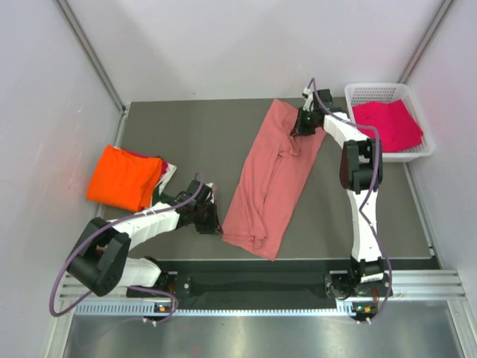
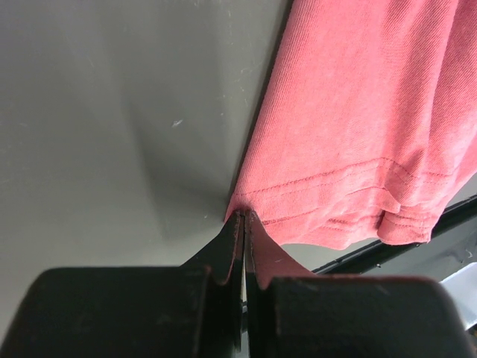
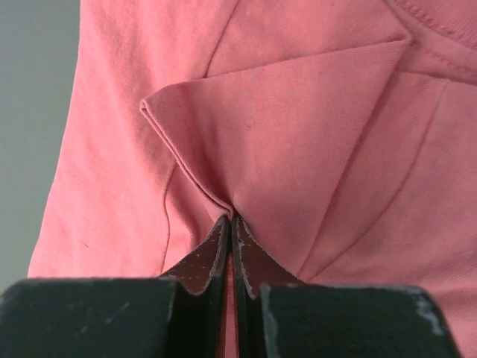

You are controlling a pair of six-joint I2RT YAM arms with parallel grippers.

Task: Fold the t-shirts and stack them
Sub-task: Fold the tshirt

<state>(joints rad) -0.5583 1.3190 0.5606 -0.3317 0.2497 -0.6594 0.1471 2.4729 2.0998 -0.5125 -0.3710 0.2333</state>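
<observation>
Left gripper (image 1: 214, 221) is clamped on the hem corner of the salmon-pink t-shirt (image 1: 272, 179). The shirt lies flat, stretching from there to the right gripper (image 1: 303, 125), which is pinched shut on a fold near the collar. Orange t-shirt (image 1: 123, 177) sits folded just left of the left gripper. Magenta t-shirt (image 1: 387, 123) lies in the basket (image 1: 373, 89), just right of the right gripper.

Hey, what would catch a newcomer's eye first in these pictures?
A salmon-pink t-shirt lies diagonally across the middle, left gripper shut on its near corner, right gripper on its far end. An orange t-shirt sits at left; a magenta t-shirt lies in the white basket, far right.
</observation>
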